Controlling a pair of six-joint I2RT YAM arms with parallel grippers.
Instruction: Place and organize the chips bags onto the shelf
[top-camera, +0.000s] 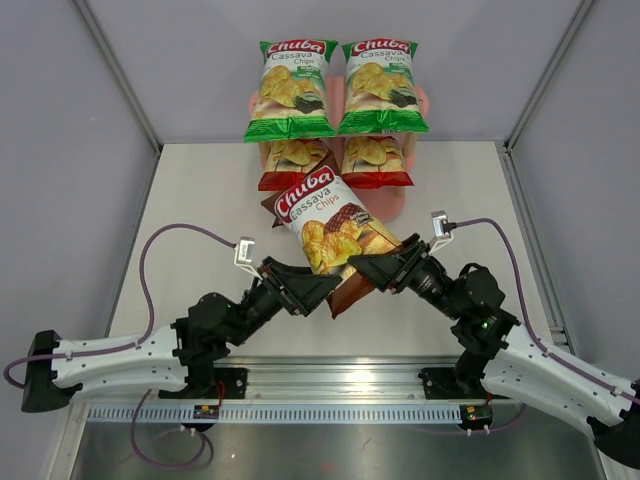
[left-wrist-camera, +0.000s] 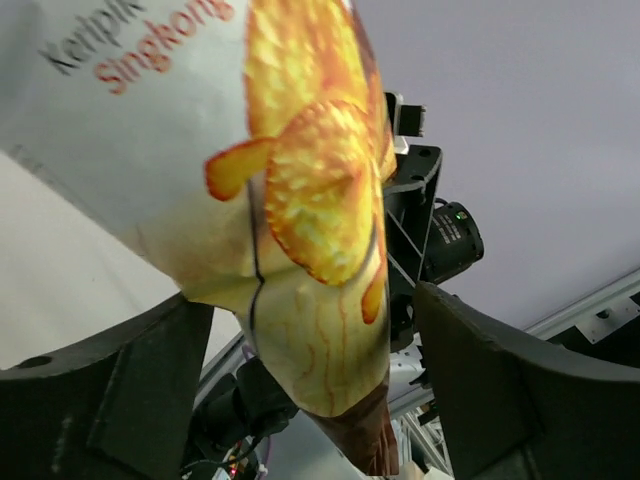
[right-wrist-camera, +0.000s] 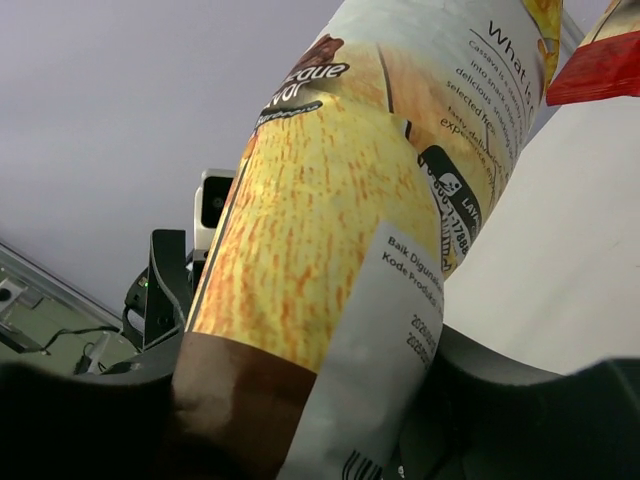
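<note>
- The brown chips bag (top-camera: 330, 230) is held tilted above the surface (top-camera: 200, 200), just before the pink shelf (top-camera: 392, 206).
- The right gripper (top-camera: 372, 268) is clamped on its lower end.
- The left gripper (top-camera: 318, 288) is spread apart around it, with a gap seen at one finger.

Two chips bags (top-camera: 292, 88) are lying side by side on the top tier of the shelf (top-camera: 421, 100). Two more bags (top-camera: 295, 163) are lying one tier down, and a fifth bag (top-camera: 330, 230) is hanging just in front of the shelf.
</note>
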